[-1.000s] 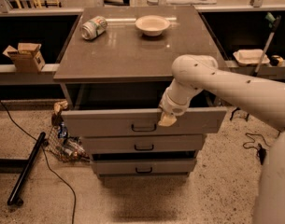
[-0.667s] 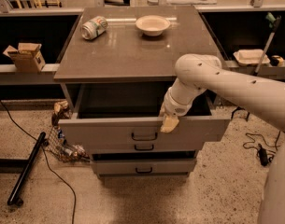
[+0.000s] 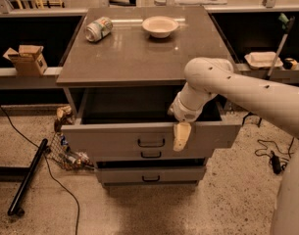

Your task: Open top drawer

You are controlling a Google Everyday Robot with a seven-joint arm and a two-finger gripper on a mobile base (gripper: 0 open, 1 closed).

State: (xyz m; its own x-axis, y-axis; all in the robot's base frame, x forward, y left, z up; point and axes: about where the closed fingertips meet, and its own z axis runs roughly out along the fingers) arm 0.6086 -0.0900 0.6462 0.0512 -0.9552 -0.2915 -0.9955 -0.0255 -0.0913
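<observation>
The top drawer (image 3: 110, 138) of the grey cabinet stands pulled out, its wide flat front nearest the camera and its deep box open and dark behind it. Its small dark loop handle (image 3: 151, 142) is at the front's centre. My gripper (image 3: 181, 135) hangs over the top edge of that front panel, just right of the handle, with a beige tip down on the outer face. The white arm (image 3: 237, 89) reaches in from the right. The two shorter drawers (image 3: 119, 173) below are pushed in.
On the cabinet top (image 3: 139, 58) lie a tipped can (image 3: 98, 29) and a pale bowl (image 3: 160, 26). A cardboard box (image 3: 26, 59) sits on the left shelf. A wire basket of clutter (image 3: 65, 151), a black pole (image 3: 27, 177) and cables are on the floor.
The top drawer has slid further out toward the camera. My gripper has come back with it, staying on the front panel's top edge.
</observation>
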